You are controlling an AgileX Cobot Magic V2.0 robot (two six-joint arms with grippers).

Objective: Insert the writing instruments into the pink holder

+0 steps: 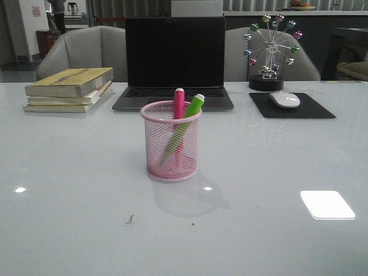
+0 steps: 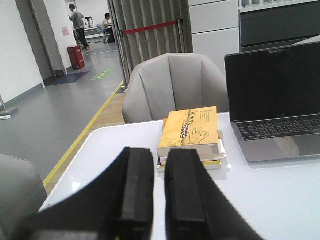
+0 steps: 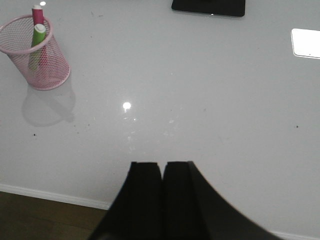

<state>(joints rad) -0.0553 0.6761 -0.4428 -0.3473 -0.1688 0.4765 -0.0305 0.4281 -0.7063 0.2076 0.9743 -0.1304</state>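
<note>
Evidently complete: both markers stand inside the round pink wire-mesh cup (image 1: 171, 141), and both grippers are empty.

Nearest the robot, the left gripper (image 2: 159, 192) and right gripper (image 3: 161, 192) show black padded fingers pressed together, holding nothing; neither appears in the front view. The right wrist view takes in the cup, well apart from its jaws across bare glossy white table (image 1: 69, 218); the left looks away toward a stack of yellow-covered books (image 1: 72, 89), so the right arm seems nearer. In the see-through cup, the lime-green marker (image 1: 185, 123) leans steeply, cap at the rim; the magenta marker (image 1: 179, 104) stands almost upright behind it. Beyond sits a dark open laptop (image 1: 175, 60).
</note>
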